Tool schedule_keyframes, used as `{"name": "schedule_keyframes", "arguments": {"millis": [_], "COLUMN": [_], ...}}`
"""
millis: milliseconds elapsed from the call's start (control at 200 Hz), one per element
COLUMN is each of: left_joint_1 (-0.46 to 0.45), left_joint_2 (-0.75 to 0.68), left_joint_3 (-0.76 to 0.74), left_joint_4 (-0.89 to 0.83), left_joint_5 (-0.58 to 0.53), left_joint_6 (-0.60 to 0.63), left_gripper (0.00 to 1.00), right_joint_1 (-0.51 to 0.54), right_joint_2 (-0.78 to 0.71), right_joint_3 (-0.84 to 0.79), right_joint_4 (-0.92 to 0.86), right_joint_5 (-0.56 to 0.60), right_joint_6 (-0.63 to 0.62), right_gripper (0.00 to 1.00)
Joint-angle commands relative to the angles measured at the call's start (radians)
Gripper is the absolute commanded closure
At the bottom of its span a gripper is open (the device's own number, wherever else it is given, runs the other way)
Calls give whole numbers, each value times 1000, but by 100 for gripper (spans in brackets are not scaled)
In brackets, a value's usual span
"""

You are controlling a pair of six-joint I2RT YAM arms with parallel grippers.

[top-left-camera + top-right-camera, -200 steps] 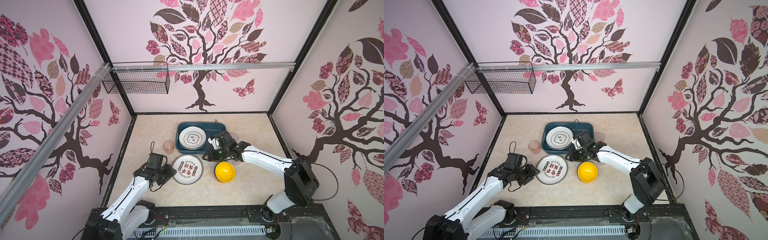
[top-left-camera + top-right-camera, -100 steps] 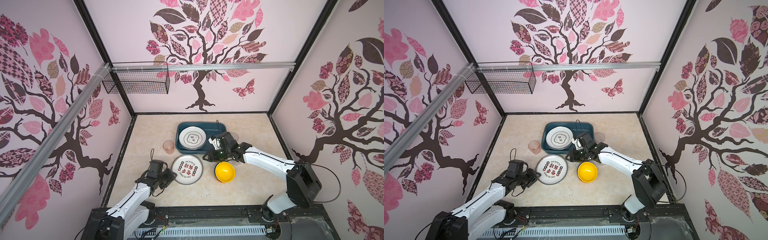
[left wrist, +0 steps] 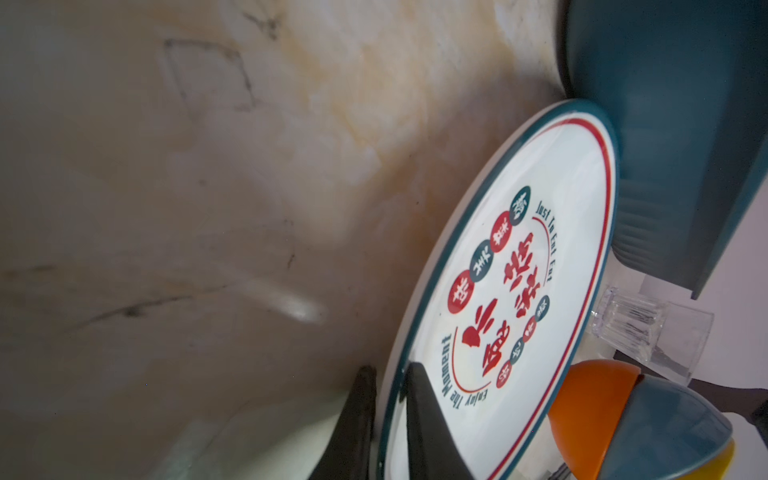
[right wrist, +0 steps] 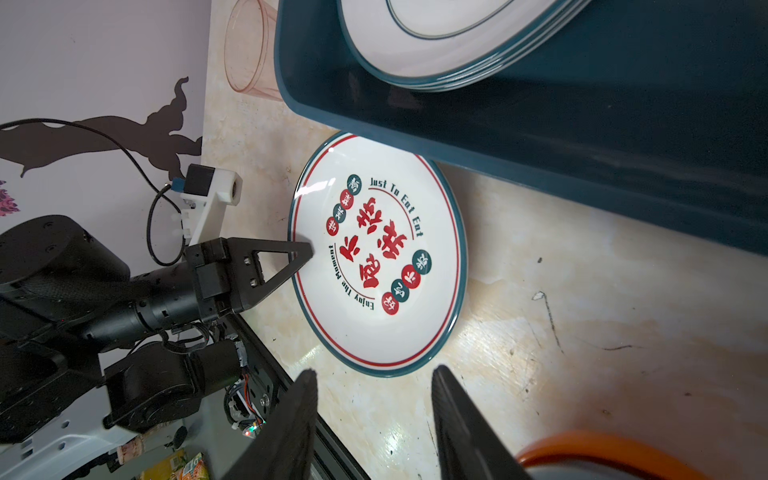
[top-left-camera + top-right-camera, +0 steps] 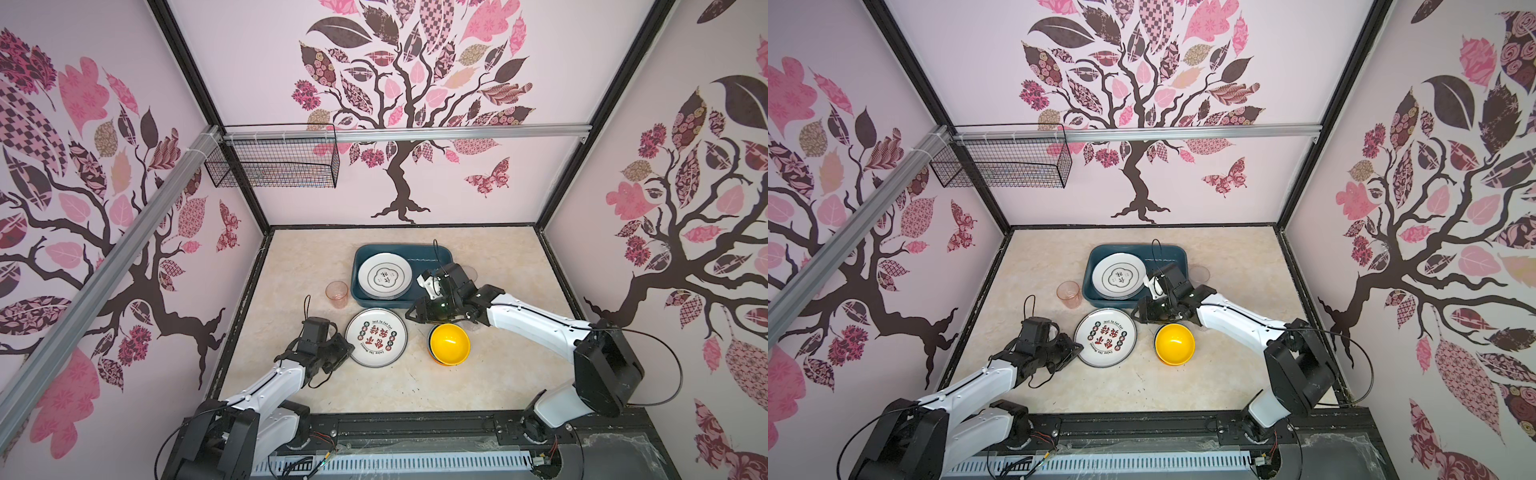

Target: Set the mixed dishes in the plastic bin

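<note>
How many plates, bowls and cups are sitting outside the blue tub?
Plates: 1, the red-lettered plate
Bowls: 3, nested in one stack: yellow bowl, blue bowl, orange bowl
Cups: 2, the pinkish cup and the clear cup
Total: 6

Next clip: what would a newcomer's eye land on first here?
The bright yellow bowl, nested on others at the front right of the table, pops first. Beside it, at centre, lies the red-lettered plate, its left rim pinched by the left gripper. Behind, the teal bin holds white plates.
</note>
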Motion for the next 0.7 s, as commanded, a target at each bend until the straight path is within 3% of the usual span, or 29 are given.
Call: {"name": "schedule_keyframes", "arguments": {"millis": [0,175,695], "left_joint_1": [-2,-3,-4], "left_joint_2": [-6,-90,-485], "left_joint_3": [-12,2,143], "left_joint_4": [-22,-110,-457], "left_joint_5": [-19,-20,-31], "left_joint_6": [6,10,15], "left_gripper": [91,100,100], "right_joint_1": [3,3,3], "right_joint_2": [-41,-49,-82], "right_joint_3": [-3,-17,3], "right_joint_4": [6,21,28], "right_joint_5": [10,15,40], "right_joint_6": [3,10,39], "right_gripper": [52,51,51]}}
